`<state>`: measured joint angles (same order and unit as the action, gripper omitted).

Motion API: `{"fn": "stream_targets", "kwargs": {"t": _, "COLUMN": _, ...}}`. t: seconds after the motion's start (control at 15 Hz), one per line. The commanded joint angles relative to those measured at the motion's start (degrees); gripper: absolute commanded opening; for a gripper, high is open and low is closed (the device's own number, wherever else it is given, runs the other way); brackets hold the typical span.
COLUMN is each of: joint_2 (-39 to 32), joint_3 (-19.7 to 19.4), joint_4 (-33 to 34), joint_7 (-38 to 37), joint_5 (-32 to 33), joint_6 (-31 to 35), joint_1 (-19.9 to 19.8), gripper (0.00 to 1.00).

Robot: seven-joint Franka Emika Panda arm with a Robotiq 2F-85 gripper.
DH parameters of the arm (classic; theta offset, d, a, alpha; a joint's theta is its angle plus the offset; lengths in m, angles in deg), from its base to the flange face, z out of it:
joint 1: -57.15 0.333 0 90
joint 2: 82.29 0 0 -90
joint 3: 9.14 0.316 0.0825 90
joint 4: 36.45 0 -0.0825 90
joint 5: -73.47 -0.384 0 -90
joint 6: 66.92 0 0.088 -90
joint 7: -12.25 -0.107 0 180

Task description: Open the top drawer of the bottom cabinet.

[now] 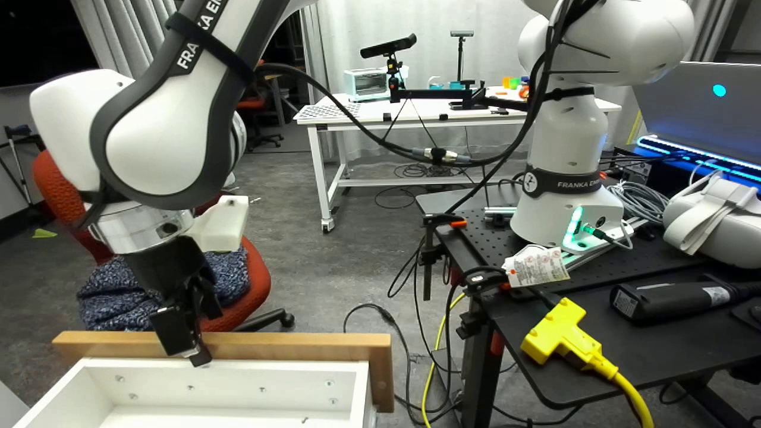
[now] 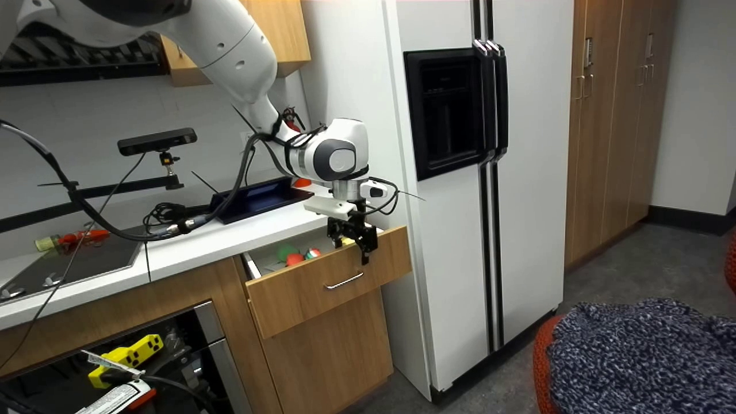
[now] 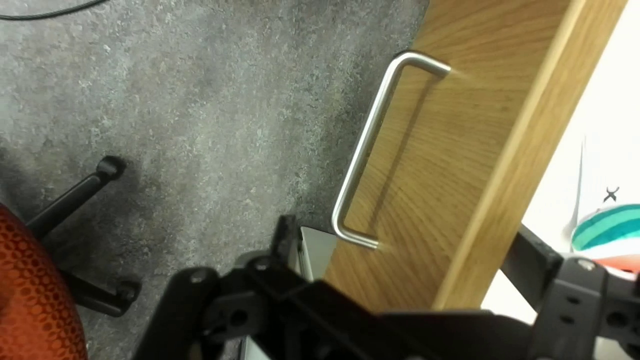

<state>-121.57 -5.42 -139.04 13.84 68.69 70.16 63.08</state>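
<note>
1. Wrist view: the black two-fingered pincer (image 3: 406, 237) is spread astride the front of the wide pale-wood drawer (image 3: 522, 165), presumably for pulling from inside.
2. The drawer is drawn out below the white counter (image 2: 230, 237) (silver bar handle (image 3: 367, 135) ungripped).

a white fridge (image 2: 443, 230); a speckled cloth (image 2: 644, 356) on an orange chair (image 1: 257, 284)

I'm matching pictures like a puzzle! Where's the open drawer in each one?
In an exterior view, the drawer is at bottom left.
In an exterior view, the drawer is just below centre, slightly left.
In the wrist view, the drawer slants down the right half.
Shared landmark: the black gripper, by the drawer in all three.
</note>
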Motion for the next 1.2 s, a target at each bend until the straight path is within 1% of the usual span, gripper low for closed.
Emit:
{"fn": "stream_targets", "kwargs": {"t": 0.0, "joint_2": 3.4, "joint_3": -0.9, "joint_4": -3.6, "joint_7": -1.4, "joint_5": 2.3, "joint_6": -2.4, "joint_1": 0.2, "gripper": 1.0}}
{"fn": "stream_targets", "kwargs": {"t": 0.27, "joint_2": 4.6, "joint_3": -2.4, "joint_4": -5.0, "joint_7": -3.9, "joint_5": 4.3, "joint_6": -3.6, "joint_1": 1.2, "gripper": 1.0}}
{"fn": "stream_targets", "kwargs": {"t": 0.73, "joint_2": 5.8, "joint_3": -6.1, "joint_4": -5.9, "joint_7": -13.0, "joint_5": 11.9, "joint_6": -4.9, "joint_1": 4.5, "gripper": 1.0}}
{"fn": "stream_targets", "kwargs": {"t": 1.13, "joint_2": 6.0, "joint_3": -7.1, "joint_4": -6.0, "joint_7": -17.7, "joint_5": 14.7, "joint_6": -5.3, "joint_1": 5.6, "gripper": 1.0}}
